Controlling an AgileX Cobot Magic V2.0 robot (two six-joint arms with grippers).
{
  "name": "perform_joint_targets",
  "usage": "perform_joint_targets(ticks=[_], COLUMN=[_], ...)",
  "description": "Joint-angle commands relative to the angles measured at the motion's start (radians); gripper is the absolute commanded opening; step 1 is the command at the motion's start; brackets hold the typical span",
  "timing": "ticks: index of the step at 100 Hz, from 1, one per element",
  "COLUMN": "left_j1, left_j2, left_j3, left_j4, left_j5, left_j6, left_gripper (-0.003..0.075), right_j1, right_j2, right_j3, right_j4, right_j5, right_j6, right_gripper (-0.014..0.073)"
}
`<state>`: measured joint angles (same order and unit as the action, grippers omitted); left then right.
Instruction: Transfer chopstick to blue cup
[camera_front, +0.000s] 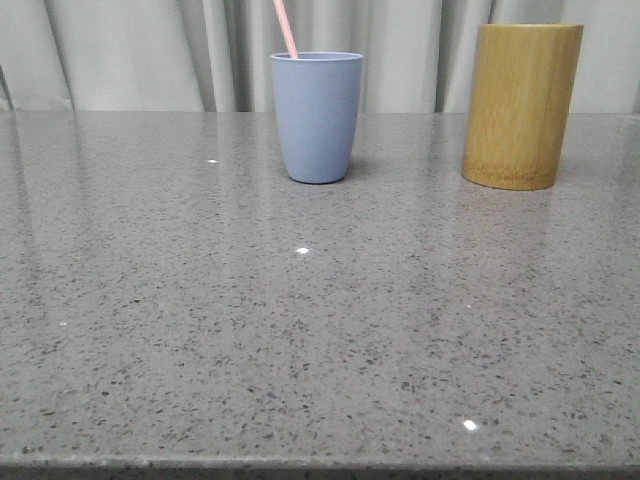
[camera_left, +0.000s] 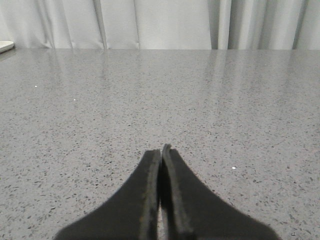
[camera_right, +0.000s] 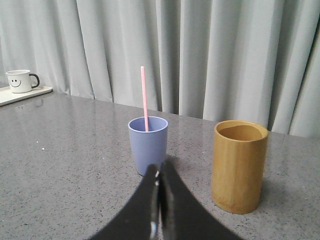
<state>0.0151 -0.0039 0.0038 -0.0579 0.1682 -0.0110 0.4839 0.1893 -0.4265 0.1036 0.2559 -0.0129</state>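
A single pale-pink chopstick (camera_front: 286, 28) stood inside the matte blue cup (camera_front: 316, 117), leaning toward 11 o'clock; the cup sat upright.

We see a table (camera_front: 300, 330) of shiny speckled gray stone. The blue cup (camera_front: 317, 117) looks like smooth, dull plastic. The bamboo cup (camera_front: 521, 105) is wood with fine lines. The curtain (camera_right: 225, 55) is soft cloth. The white mug (camera_right: 20, 80) is glossy.

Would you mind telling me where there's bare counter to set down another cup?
The grey speckled countertop is bare across the whole near stretch in front of the pale blue tumbler and the yellow-brown bamboo cylinder, and left of the tumbler. The gap between the two is narrower. A pink chopstick already stands in the tumbler.
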Motion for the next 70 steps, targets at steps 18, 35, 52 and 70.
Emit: perform_joint_targets(ticks=[18,35,52,70], left_j1=[0.000,0.000,0.000,0.000], left_j2=[-0.036,-0.036,-0.036,-0.036], left_j3=[0.007,0.007,0.007,0.007], left_j4=[-0.002,-0.002,-0.002,-0.002], left_j5=[-0.076,-0.076,-0.076,-0.076], left_j6=[-0.004,-0.004,-0.004,-0.004], left_gripper=[-0.0019,-0.0019,-0.0019,-0.0019], right_j1=[-0.070,-0.182,-0.292,-0.363], right_j2=[0.014,0.010,-0.044,-0.118], right_j3=[0.027,0.109,0.212,0.321], right_j4=[-0.007,-0.007,-0.008,-0.013], right_j5=[-0.189,-0.301,-0.361,-0.361], right_j6=[-0.008,-0.008,-0.008,-0.003], right_gripper=[-0.0069,-0.0069,-0.0069,-0.0069])
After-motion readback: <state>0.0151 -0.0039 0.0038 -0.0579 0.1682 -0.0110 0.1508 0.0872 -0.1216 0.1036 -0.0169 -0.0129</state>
